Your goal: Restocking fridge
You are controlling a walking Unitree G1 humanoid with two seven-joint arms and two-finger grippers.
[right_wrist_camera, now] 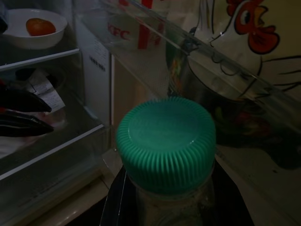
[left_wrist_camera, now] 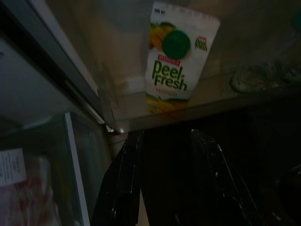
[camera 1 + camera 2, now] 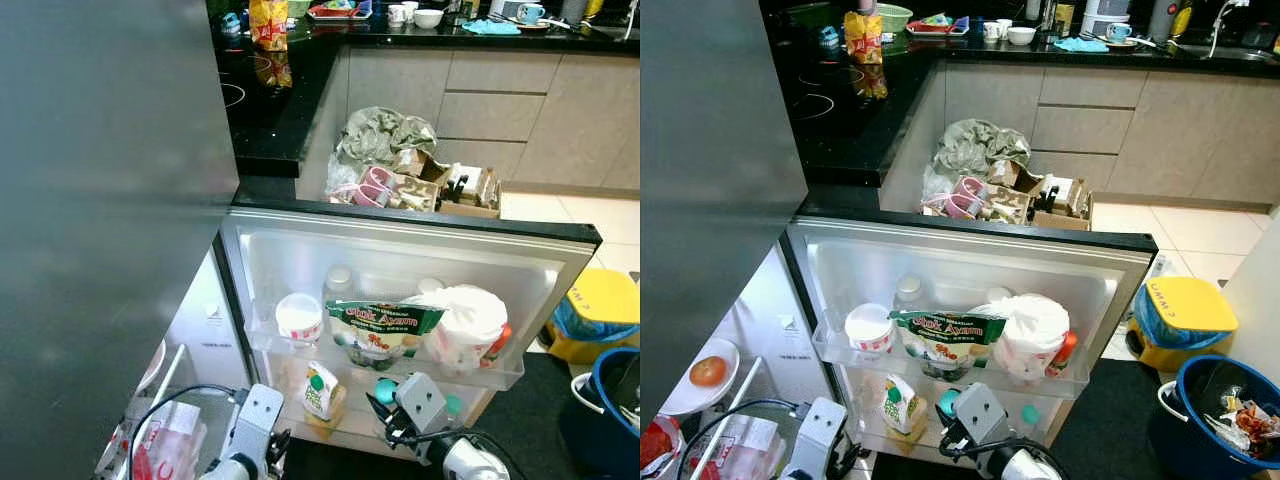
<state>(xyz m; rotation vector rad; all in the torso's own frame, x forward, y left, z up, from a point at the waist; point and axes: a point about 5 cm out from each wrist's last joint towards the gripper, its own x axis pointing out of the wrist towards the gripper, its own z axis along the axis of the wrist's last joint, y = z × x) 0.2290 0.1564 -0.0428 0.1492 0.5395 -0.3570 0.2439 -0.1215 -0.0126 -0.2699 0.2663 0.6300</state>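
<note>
The right pincer (image 3: 385, 412) is closed around a jar (image 1: 165, 155) with a green lid, low by the fridge door's (image 3: 400, 250) bottom shelf. The left pincer (image 2: 164, 179) is open and holds nothing, near a juice carton (image 2: 178, 56) there. Behind is the black bench (image 3: 270, 110).

**Readable print in the fridge door**

"Peel Fresh" in green letters on the juice carton (image 2: 176, 61), under its round green cap; smaller line beneath too dim to read. "KFC" in red on the red-and-white tub (image 1: 136, 28) behind the clear rail of the door shelf (image 1: 225, 70). "Stok Ayam", roughly, in white on the green-banded pouch (image 3: 945, 340) in the upper door shelf; letters small, reading uncertain. Dark marking on the yellow bin lid (image 3: 1180, 300) by the floor tiles, not legible. Printed slip (image 2: 11, 167) beside the drawer, text too blurred.
</note>
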